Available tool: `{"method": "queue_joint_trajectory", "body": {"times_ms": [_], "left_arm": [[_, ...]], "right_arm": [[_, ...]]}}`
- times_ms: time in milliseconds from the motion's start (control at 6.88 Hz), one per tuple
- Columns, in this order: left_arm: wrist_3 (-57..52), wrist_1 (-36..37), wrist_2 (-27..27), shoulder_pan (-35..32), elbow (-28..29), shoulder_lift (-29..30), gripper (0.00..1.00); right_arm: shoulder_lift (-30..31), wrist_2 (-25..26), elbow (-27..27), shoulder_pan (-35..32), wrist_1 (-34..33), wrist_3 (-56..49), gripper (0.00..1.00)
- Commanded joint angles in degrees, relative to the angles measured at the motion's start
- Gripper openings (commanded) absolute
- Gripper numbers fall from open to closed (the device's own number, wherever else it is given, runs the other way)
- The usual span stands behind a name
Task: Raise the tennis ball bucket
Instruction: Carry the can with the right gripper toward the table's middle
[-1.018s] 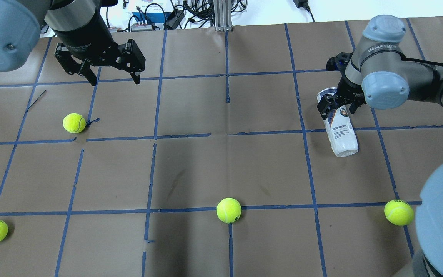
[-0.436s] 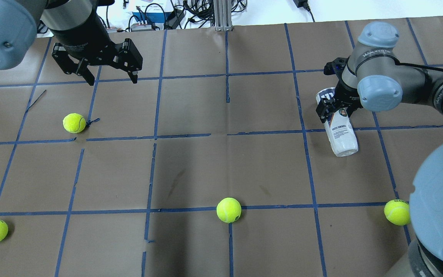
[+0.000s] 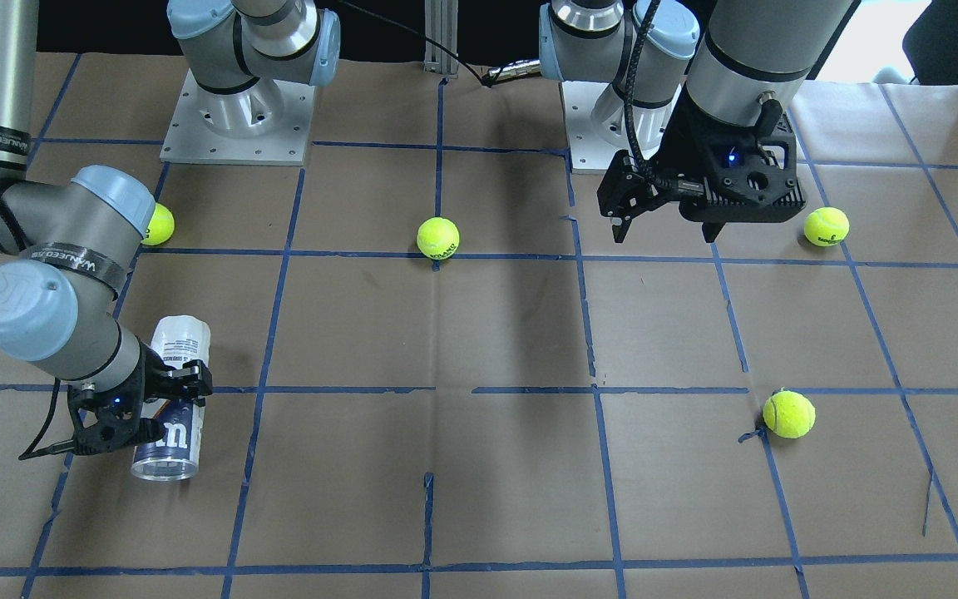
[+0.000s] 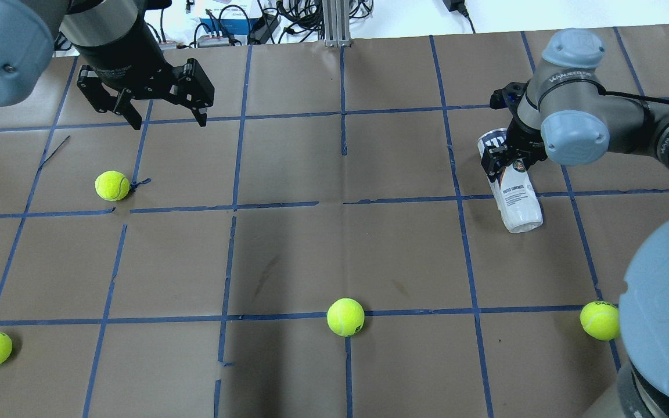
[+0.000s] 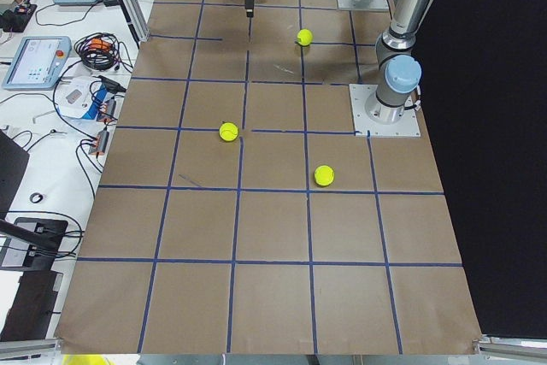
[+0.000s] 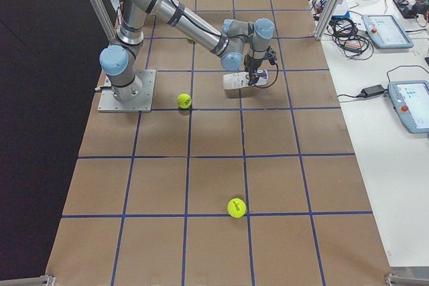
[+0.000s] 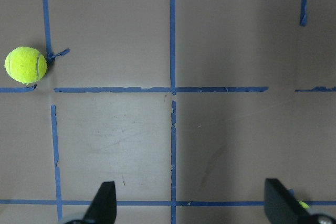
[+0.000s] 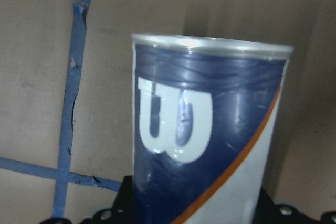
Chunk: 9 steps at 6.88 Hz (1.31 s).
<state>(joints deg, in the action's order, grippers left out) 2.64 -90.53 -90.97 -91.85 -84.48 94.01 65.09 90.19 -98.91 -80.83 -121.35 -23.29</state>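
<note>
— Where is the tennis ball bucket [image 4: 517, 200]?

— On the robot's right side of the table [image 4: 288, 255], lying on its side. Its navy end with the white "W" points away from the robot and its white end points toward it.

— Anything inside it?

— I cannot tell; the label covers most of the tube.

— And the right end effector [image 4: 507, 167]?

— It is clamped across the tube near the navy end, one finger on each side. The wrist view shows the tube filling the gap between them.

— The left end effector [image 4: 169, 123]?

— Its fingers are spread wide apart, holding nothing, above the far left part of the table.

— The tennis balls [image 4: 345, 317]?

— Five lie loose on the table, all well apart from the tube.
</note>
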Motion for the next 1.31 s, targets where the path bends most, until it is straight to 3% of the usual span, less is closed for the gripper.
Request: {"method": "queue_joint_trajectory", "body": {"times_ms": [0,291,727,1018,1164], "left_arm": [[0.0,0.0,0.0,0.0,-0.07,-0.06,1.0],[0.0,0.0,0.0,0.0,-0.16,-0.14,1.0],[0.0,0.09,0.0,0.0,-0.25,-0.14,1.0],[0.0,0.09,0.0,0.0,-0.25,-0.23,1.0],[0.0,0.0,0.0,0.0,-0.34,-0.23,1.0]], "right_arm": [[0.21,0.25,6.06,-6.48,-0.02,-9.34,0.74],[-0.92,0.25,12.48,-15.2,-0.11,-16.85,0.73],[-8.38,0.25,16.01,-24.43,-10.63,-30.8,0.73],[-11.46,0.68,20.75,-27.09,-10.92,-47.91,0.73],[-12.61,0.69,20.95,-28.14,-11.62,-49.3,0.73]]}}
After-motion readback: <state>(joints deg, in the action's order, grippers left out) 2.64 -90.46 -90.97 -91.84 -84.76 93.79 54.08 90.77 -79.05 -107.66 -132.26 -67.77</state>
